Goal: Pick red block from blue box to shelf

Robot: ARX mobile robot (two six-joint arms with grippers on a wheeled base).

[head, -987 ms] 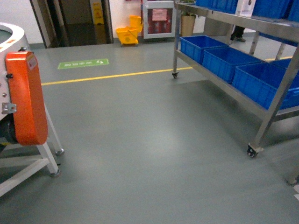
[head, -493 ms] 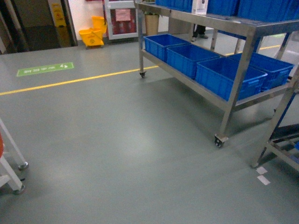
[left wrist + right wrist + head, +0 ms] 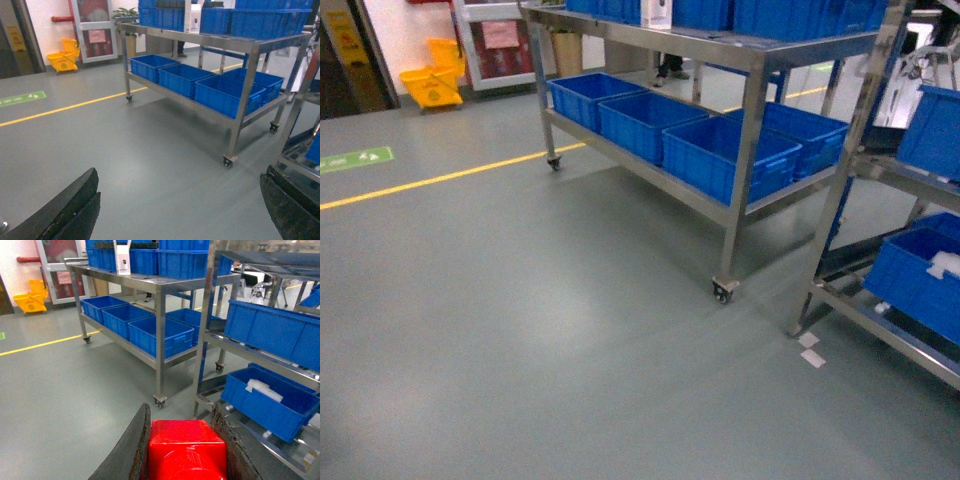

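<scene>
The glossy red block [image 3: 186, 447] sits clamped between the dark fingers of my right gripper [image 3: 182, 440], which is shut on it at the bottom of the right wrist view. My left gripper [image 3: 177, 210] is open, its two black fingertips far apart over bare grey floor. The stainless-steel shelf [image 3: 745, 50] stands ahead on caster wheels in the head view, also in the left wrist view as shelf [image 3: 245, 45] and the right wrist view as shelf [image 3: 160, 287]. Blue boxes are in view on the shelves. Neither gripper shows in the head view.
Dark blue crates [image 3: 725, 155] fill the shelf's lower tier, more on top. A second steel rack [image 3: 910, 180] with blue crates stands at the right. A yellow mop bucket [image 3: 430, 85] and a yellow floor line [image 3: 440, 178] lie at the back left.
The head view has swung right: the white table with its orange cover left the frame, and the shelf moved from the right edge toward the middle, with a second rack appearing at right.
</scene>
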